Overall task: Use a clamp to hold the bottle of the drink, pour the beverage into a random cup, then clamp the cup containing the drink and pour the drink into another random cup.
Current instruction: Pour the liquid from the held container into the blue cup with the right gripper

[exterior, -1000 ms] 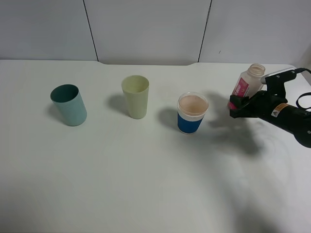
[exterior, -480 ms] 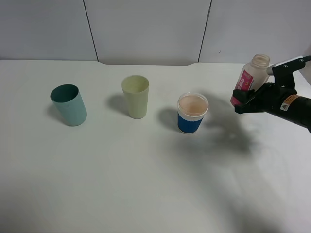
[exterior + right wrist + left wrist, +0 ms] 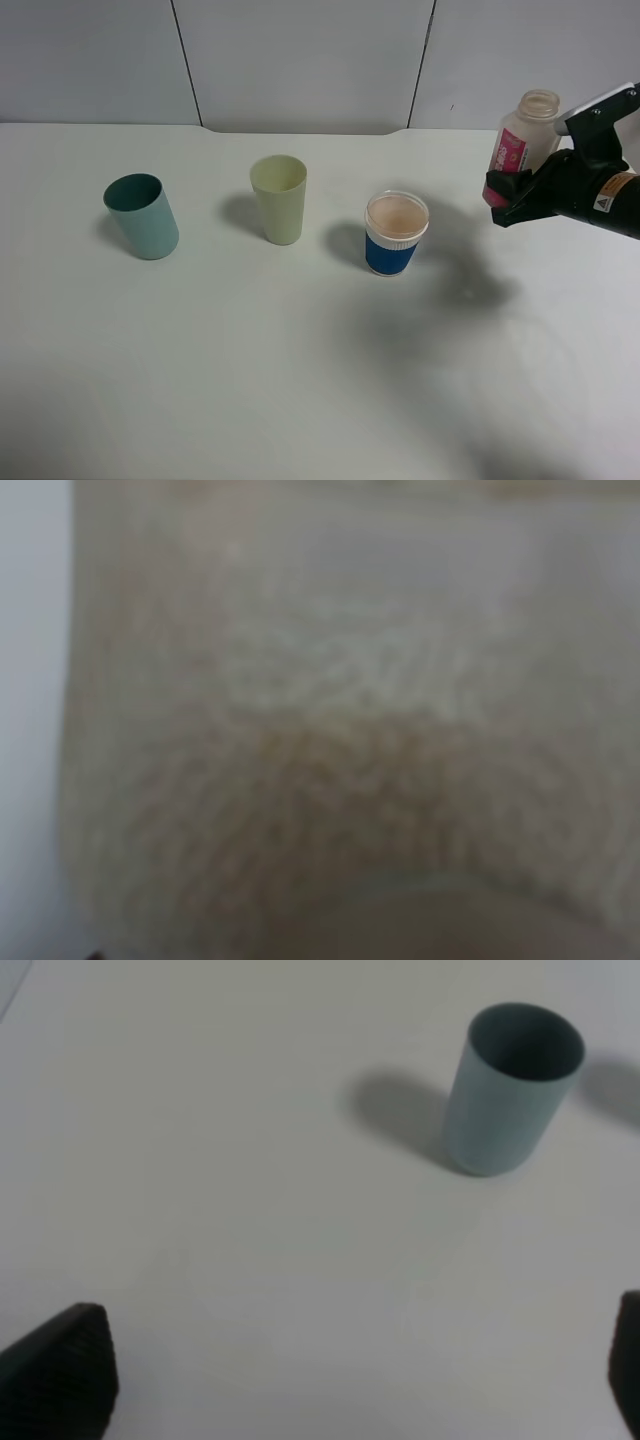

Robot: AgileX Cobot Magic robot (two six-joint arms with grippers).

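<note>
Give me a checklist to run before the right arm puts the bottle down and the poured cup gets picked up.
1. Right gripper grips bottle: ok, jaws shut on its labelled lower part.
2. Bottle near upright, mouth up: ok.
3. Bottle emptied: cannot tell; the right wrist view is a blur.
4. Blue cup upright: ok, but no drink poured in yet.
5. Yellow-green cup and teal cup upright, apart from it: ok.
6. Left gripper free, jaws wide open: ok.

Right end effector closed, aloft
</note>
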